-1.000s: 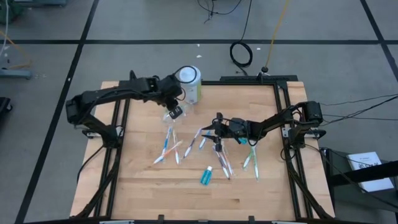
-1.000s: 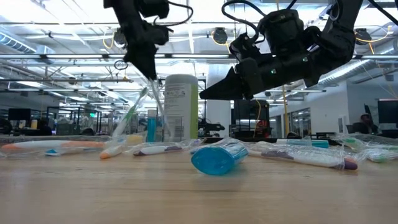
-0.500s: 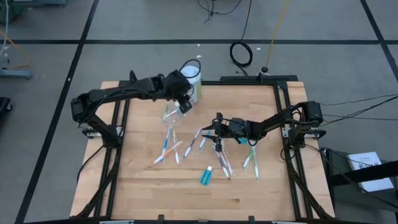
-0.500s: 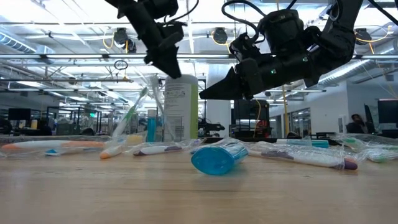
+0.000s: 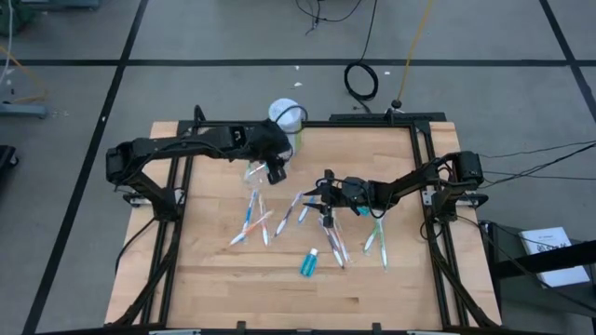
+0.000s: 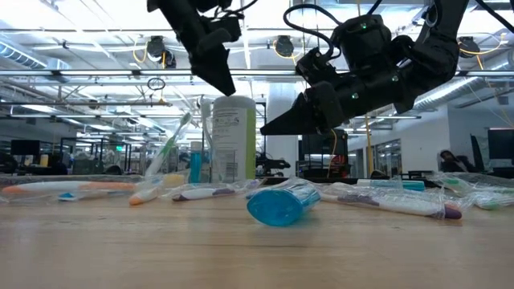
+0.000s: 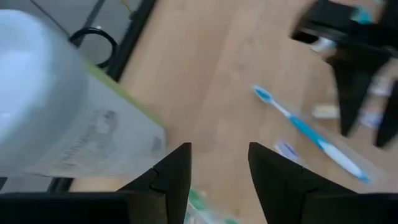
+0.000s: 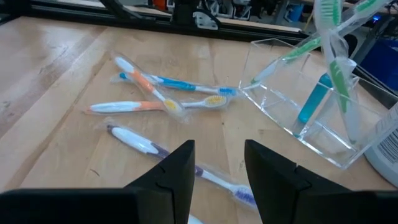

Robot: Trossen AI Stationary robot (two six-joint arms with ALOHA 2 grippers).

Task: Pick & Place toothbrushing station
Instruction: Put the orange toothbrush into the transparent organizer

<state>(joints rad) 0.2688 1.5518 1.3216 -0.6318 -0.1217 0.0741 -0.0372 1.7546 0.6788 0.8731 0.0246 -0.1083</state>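
The clear cup (image 8: pixel 283 102) stands on the table at the far left of centre (image 5: pixel 253 172). Green toothbrushes (image 8: pixel 336 68) and a teal tube (image 8: pixel 311 102) lean on its rim. My left gripper (image 5: pixel 277 170) hovers open just right of the cup and above it (image 6: pixel 217 68); nothing shows between its fingers (image 7: pixel 217 149). My right gripper (image 5: pixel 321 197) hangs open over the middle of the table (image 8: pixel 219 146), above the loose toothbrushes (image 5: pixel 331 237). More toothbrushes (image 5: pixel 251 219) lie flat at the left. A teal tube (image 5: pixel 308 263) lies nearer the front.
A tall white-capped canister with a green label (image 5: pixel 287 113) stands at the far edge, close behind the left gripper (image 6: pixel 233 136). More toothbrushes (image 5: pixel 377 237) lie at the right. Bare wood (image 5: pixel 233 298) runs along the near edge.
My left gripper has let go of a wrapped toothbrush it held upright over the cup, and has risen and gone a little toward the table's right edge. The toothbrush now leans in the cup.
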